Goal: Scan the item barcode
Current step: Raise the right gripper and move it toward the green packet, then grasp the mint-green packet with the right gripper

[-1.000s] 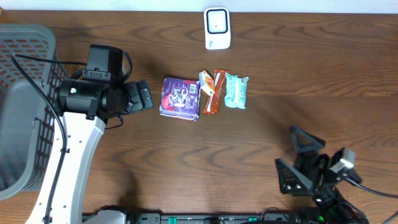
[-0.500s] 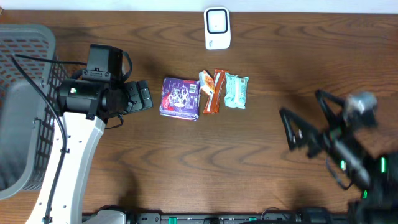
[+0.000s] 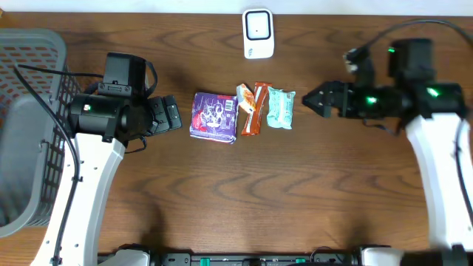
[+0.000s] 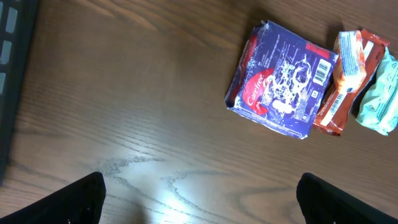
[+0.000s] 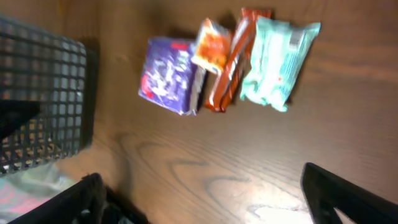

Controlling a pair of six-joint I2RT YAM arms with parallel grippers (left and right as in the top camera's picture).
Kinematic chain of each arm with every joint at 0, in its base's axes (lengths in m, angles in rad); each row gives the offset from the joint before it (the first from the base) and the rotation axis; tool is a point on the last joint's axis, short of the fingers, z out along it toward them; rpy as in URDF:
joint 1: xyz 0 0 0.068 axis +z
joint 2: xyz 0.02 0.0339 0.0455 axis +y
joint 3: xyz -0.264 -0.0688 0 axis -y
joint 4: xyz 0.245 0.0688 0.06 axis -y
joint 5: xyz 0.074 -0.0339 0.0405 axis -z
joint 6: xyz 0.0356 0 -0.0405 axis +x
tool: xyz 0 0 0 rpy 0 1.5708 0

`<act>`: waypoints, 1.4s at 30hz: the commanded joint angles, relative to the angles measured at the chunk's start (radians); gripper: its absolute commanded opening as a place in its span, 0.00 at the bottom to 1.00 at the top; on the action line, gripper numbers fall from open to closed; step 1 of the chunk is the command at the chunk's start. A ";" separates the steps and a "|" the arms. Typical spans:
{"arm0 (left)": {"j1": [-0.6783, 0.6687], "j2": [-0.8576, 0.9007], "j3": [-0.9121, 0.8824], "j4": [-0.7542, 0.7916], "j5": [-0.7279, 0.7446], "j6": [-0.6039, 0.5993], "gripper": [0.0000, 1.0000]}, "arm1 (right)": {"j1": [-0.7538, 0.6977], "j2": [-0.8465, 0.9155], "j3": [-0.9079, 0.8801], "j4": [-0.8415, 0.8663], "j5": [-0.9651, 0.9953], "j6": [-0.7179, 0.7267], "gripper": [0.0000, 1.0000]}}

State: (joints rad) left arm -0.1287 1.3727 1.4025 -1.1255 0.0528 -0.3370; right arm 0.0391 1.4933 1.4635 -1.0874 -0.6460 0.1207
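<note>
Four items lie in a row at the table's middle: a purple packet [image 3: 214,117] with a barcode on its top face, a small orange packet [image 3: 244,98], a red-brown bar [image 3: 253,111] and a mint-green packet [image 3: 280,108]. A white scanner [image 3: 258,33] stands behind them at the far edge. My left gripper [image 3: 171,114] hovers just left of the purple packet [image 4: 283,81], open and empty [image 4: 201,199]. Just right of the mint-green packet [image 5: 277,59] my right gripper [image 3: 318,100] points at the row, open with nothing between its fingers [image 5: 205,199].
A grey mesh basket [image 3: 29,125] fills the left end of the table, behind the left arm, and also shows in the right wrist view [image 5: 43,93]. Bare wooden tabletop lies in front of the row of items.
My right arm has swung from the front right corner up and back, ending just right of the mint-green packet. The left arm and the items have not moved.
</note>
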 commanded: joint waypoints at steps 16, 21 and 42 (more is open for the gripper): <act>0.003 0.001 0.006 -0.003 -0.009 0.002 0.98 | 0.159 0.515 0.302 -0.077 0.340 0.068 0.88; 0.003 0.001 0.006 -0.003 -0.009 0.002 0.98 | 0.137 0.626 0.302 -0.033 0.319 0.058 0.74; 0.003 0.001 0.006 -0.003 -0.009 0.002 0.98 | 0.359 0.617 0.400 -0.021 0.723 0.066 0.57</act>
State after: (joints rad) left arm -0.1287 1.3727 1.4025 -1.1255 0.0525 -0.3370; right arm 0.3107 2.1403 1.8439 -1.1416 -0.1234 0.1761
